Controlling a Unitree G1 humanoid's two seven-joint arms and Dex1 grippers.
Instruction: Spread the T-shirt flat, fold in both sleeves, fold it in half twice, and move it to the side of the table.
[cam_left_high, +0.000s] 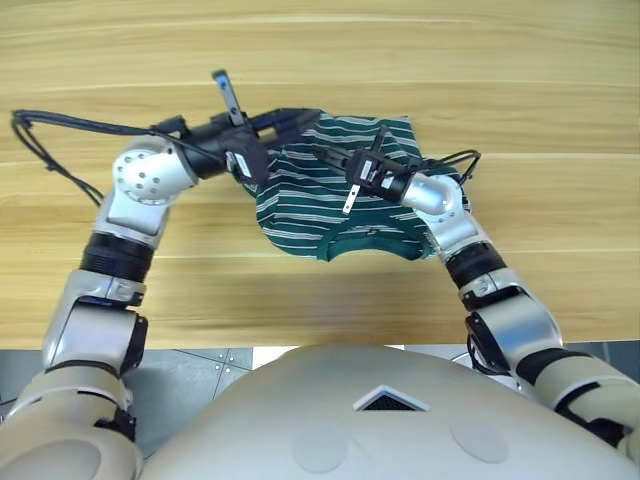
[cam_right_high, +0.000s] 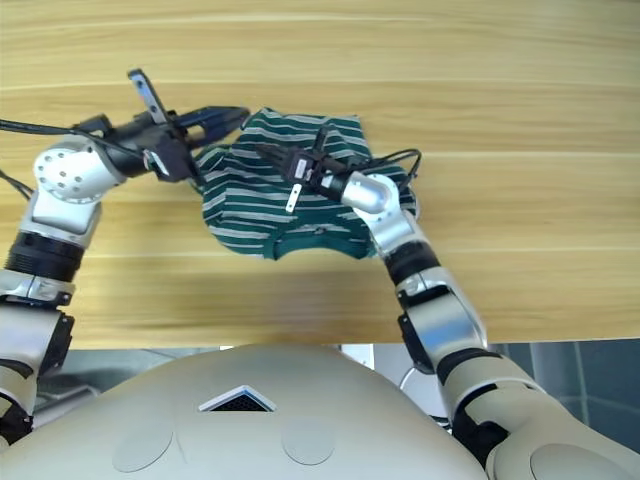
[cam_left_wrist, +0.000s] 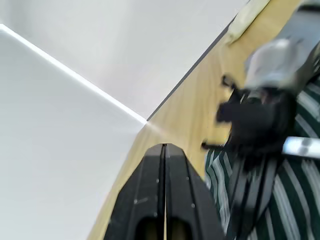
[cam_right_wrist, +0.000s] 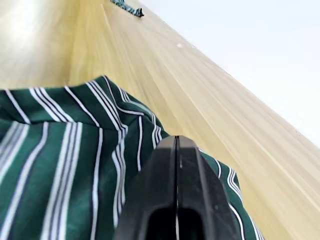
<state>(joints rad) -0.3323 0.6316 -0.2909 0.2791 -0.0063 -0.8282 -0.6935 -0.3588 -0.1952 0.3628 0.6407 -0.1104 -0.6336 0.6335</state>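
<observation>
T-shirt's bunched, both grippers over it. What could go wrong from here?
1. The T-shirt lies bunched, so a pinch may catch several layers and drag the heap instead of spreading it.
2. The left gripper and right gripper, both shut, sit close together over it; they might collide.

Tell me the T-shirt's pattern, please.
The T-shirt is green with white stripes; right wrist view shows best.

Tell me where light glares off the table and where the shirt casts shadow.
Right wrist view: the light wooden table washes out to bright glare beside the green white-striped T-shirt. Left eye view: even light, a pale sheen on the far boards, a thin shadow under the T-shirt's near edge. Left wrist view: no glare on the wood.
</observation>
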